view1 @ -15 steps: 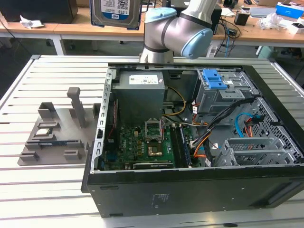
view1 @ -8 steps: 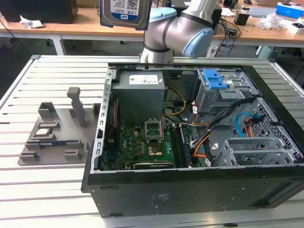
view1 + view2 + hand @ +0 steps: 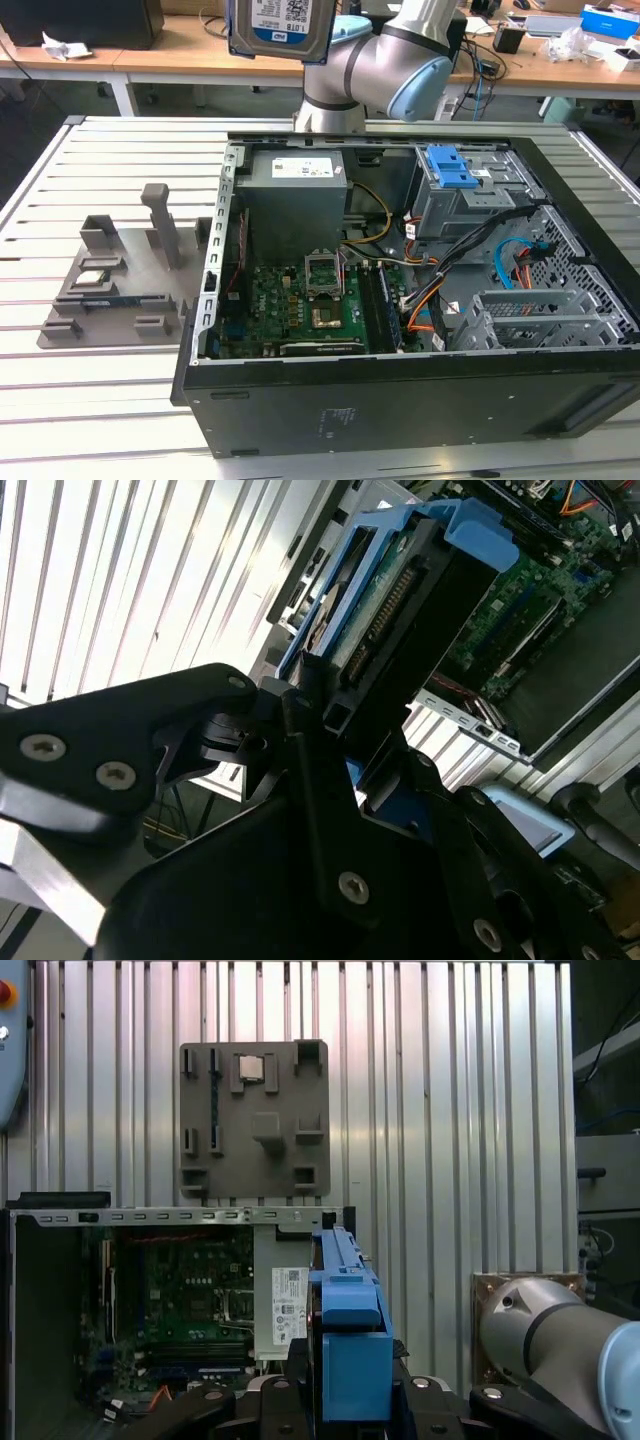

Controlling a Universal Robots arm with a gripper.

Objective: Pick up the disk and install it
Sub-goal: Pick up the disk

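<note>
The disk [image 3: 280,28], a silver drive with a white-and-blue label and a blue frame, hangs high above the back left of the open computer case [image 3: 400,400] in the exterior view. In the first wrist view I see the disk [image 3: 345,1325] edge-on, standing upright between the black fingers of my gripper [image 3: 345,1395]. In the second wrist view my gripper [image 3: 325,695] is shut on the near end of the disk [image 3: 400,600], whose connector edge and blue frame point toward the case.
Inside the case lie the motherboard [image 3: 310,300], a grey power supply [image 3: 295,190] and a drive cage with a blue latch plate [image 3: 452,170]. A grey fixture tray [image 3: 110,290] holding a small chip [image 3: 93,280] sits on the slatted table at the exterior view's left.
</note>
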